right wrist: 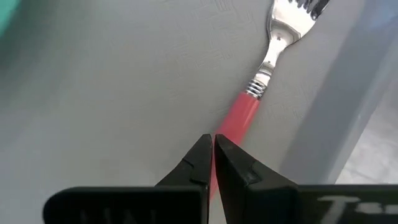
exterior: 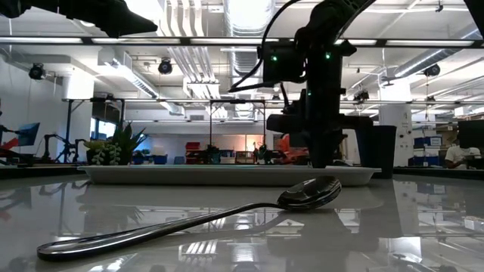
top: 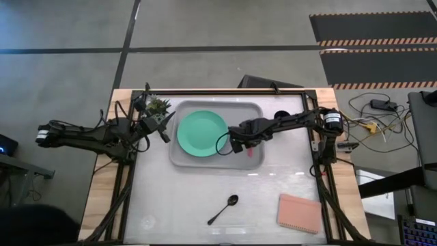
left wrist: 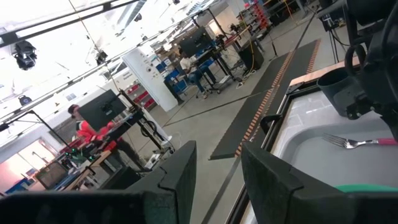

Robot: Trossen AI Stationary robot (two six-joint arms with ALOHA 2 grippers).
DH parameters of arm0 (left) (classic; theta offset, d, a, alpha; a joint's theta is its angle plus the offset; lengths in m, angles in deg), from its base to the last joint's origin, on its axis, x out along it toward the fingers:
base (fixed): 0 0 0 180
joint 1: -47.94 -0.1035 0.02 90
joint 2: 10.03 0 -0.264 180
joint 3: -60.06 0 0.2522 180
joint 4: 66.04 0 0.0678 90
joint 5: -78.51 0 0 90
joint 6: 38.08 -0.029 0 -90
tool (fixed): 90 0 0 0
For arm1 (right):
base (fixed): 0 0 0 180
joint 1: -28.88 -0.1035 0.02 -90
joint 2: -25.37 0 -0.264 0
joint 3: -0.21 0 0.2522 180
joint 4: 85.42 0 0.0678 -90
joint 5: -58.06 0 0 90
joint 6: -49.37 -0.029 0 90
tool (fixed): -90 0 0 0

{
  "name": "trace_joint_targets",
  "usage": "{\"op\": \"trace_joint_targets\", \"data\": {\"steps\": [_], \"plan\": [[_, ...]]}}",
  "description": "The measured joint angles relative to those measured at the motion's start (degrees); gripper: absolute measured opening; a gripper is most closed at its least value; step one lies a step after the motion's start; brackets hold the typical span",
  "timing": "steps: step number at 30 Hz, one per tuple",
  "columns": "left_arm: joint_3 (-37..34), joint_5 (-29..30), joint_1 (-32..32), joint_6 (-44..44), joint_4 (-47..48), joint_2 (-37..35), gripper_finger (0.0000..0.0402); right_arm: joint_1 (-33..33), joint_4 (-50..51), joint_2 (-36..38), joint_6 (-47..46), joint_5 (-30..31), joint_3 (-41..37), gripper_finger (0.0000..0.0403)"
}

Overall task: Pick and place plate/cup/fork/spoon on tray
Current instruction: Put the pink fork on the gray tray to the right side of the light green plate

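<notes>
- We have the right gripper (top: 247, 141) low over the right part of the tray (top: 205, 160), its fingers (right wrist: 202, 163) pressed together just above the fork's pink-red handle; we cannot tell if they touch it.
- The fork (right wrist: 258, 84) lies flat on the tray floor close to the tray's raised rim, tines pointing away from our gripper.
- The plate (top: 202, 132) sits on the tray's left half, beside our right gripper.
- The cup (top: 280, 115) stands on the table off the tray's far right corner.
- The spoon (top: 223, 209) lies on the table well in front of the tray, apart from the pink pad (top: 299, 212).
- Our left gripper (top: 164, 127) hangs beside the tray's left edge by a small plant (top: 158, 106), jaws spread and empty.
</notes>
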Motion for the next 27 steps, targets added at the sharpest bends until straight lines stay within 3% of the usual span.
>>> {"op": "trace_joint_targets", "data": {"steps": [8, 27], "plan": [[0.0, 0.0, 0.0, 0.0, 0.0, 0.0, 0.0109, -0.9, 0.7, 0.2, -0.5, -2.5, 4.3, 0.0008], [0.0, 0.0, 0.0, 0.0, 0.0, 0.0, 0.0109, -5.1, 1.4, -4.8, -0.9, -2.6, 3.5, 0.0008]]}}
